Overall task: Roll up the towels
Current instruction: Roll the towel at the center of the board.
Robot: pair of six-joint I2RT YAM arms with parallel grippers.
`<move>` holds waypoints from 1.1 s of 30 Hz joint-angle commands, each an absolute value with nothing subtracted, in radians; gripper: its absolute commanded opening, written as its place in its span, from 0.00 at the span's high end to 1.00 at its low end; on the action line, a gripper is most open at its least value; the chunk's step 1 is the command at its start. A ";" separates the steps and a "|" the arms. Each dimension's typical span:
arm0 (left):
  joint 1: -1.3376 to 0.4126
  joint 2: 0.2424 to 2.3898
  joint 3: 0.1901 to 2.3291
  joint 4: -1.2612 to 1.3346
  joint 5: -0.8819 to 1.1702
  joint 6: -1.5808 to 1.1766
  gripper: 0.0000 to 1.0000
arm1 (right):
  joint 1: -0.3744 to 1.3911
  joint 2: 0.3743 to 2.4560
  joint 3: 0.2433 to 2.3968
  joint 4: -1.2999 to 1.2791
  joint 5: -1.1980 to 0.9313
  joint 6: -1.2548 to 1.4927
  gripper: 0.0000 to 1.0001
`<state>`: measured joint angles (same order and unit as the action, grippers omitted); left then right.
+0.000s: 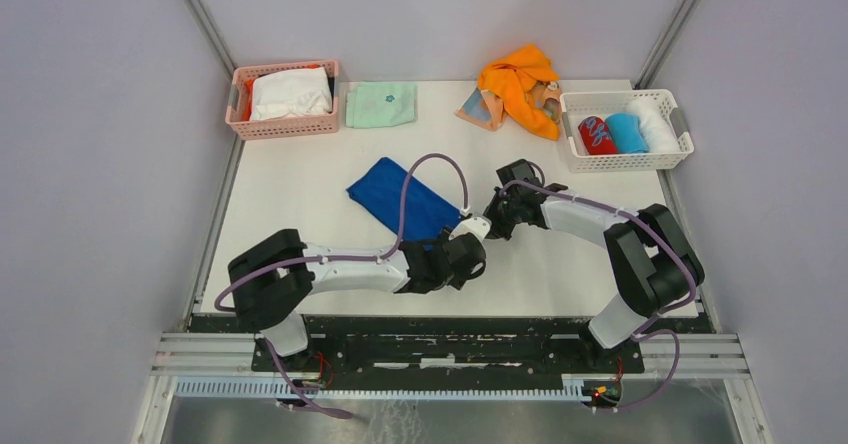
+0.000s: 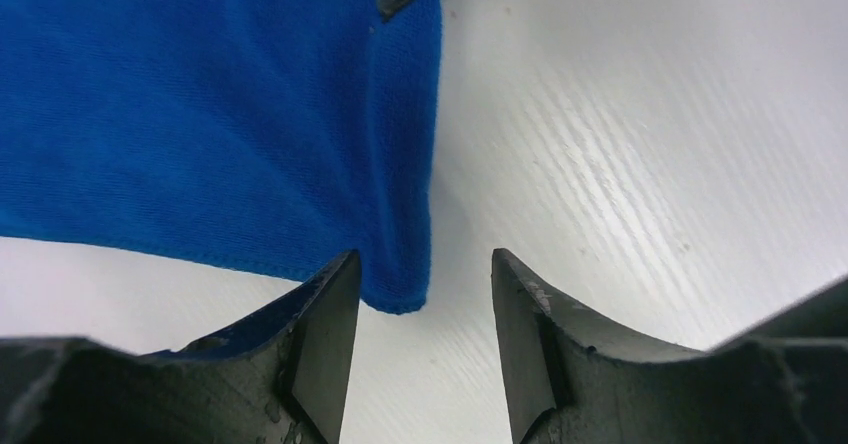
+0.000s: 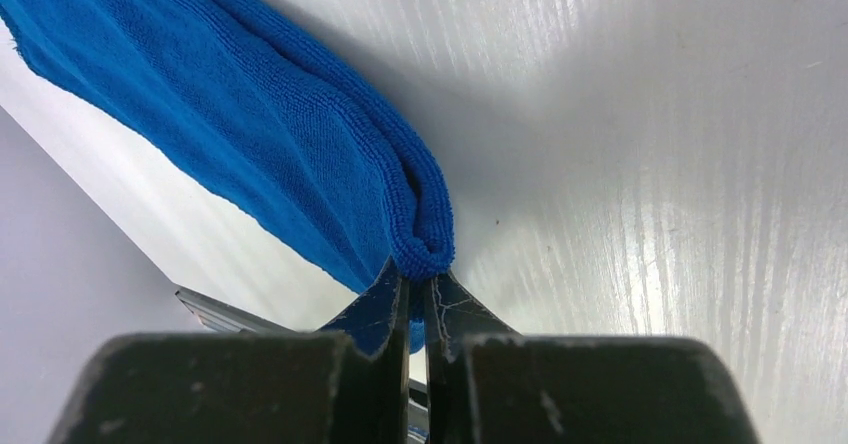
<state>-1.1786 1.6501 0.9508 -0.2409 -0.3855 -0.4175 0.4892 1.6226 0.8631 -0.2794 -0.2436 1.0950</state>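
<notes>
We have the blue towel (image 1: 403, 202) lying folded and slantwise at the middle of the bench, its short end turned toward the near-right corner. The right gripper (image 3: 418, 294) is pinched tight on one folded corner of that end, but only by the very tip of the fold, so we judge a sideways tug could slide it free. The left gripper (image 2: 425, 284) stands part open around the other corner and grips nothing. The cloth sits close to one finger rather than centred, so closing now might catch a single layer or miss. If our two ends do not turn together, the roll would likely come out cone-shaped or loose. The orange towel (image 1: 517, 82) waits crumpled at the far edge, toward the far-right corner.
</notes>
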 commanded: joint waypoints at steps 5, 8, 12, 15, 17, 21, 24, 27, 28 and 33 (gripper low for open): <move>-1.281 1.751 1.028 -0.198 -0.785 -0.292 0.43 | 0.492 1.606 0.924 -0.367 -0.252 1.133 1.00; -1.290 1.790 1.042 -0.191 -0.800 -0.280 0.45 | 0.491 1.606 0.922 -0.367 -0.253 1.135 1.00; -1.308 1.829 1.057 -0.184 -0.824 -0.268 0.48 | 0.491 1.603 0.917 -0.362 -0.252 1.138 1.00; -1.315 1.843 1.062 -0.186 -0.828 -0.272 0.58 | 0.492 1.604 0.913 -0.358 -0.247 1.138 1.00; -1.315 1.843 1.063 -0.195 -0.827 -0.283 0.69 | 0.491 1.602 0.909 -0.353 -0.244 1.134 1.00; -1.309 1.814 1.050 -0.202 -0.793 -0.300 0.89 | 0.491 1.593 0.902 -0.339 -0.232 1.100 0.99; -1.267 1.761 1.006 -0.166 -0.659 -0.321 0.97 | 0.489 1.574 0.886 -0.297 -0.233 1.054 0.93; -1.165 1.694 0.936 -0.081 -0.402 -0.364 0.97 | 0.488 1.550 0.874 -0.248 -0.247 1.001 0.75; -1.107 1.675 0.910 -0.053 -0.278 -0.384 0.97 | 0.487 1.539 0.872 -0.233 -0.253 0.988 0.69; -0.909 1.632 0.815 0.063 0.072 -0.499 0.97 | 0.474 1.461 0.816 -0.113 -0.279 0.946 0.52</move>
